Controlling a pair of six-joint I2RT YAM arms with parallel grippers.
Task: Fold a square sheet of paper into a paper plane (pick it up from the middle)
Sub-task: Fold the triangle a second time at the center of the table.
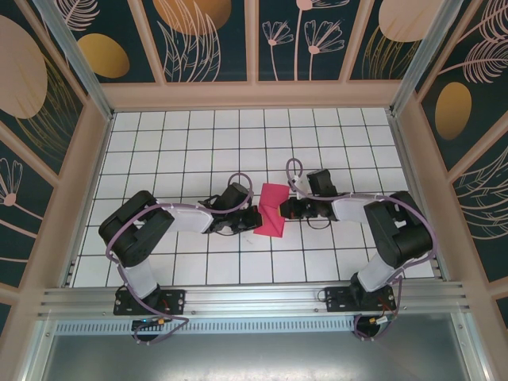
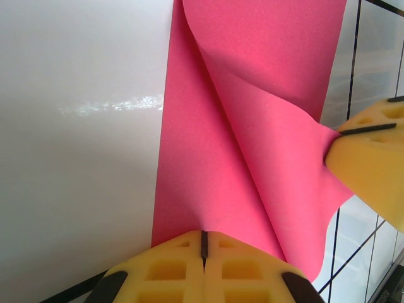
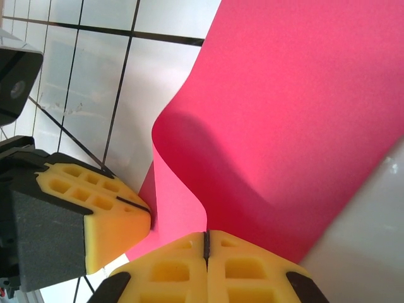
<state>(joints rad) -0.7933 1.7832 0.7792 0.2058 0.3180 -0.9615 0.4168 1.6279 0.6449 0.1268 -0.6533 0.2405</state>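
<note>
White tiled table [image 1: 159, 143]. At table centre, square sheet of paper [image 1: 271, 210], magenta-pink, partly folded, one flap curling upward; long axis from table's far side toward near side. Just left of table centre, left gripper [image 2: 203, 247], fingers pressed together on paper edge. Just right of centre, right gripper [image 3: 206, 245], likewise pinching paper.

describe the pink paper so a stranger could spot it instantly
On the white tiled table, look at the centre, between the left end effector and right end effector. Both pinch a curled magenta-pink paper sheet, the only pink thing there.
</note>
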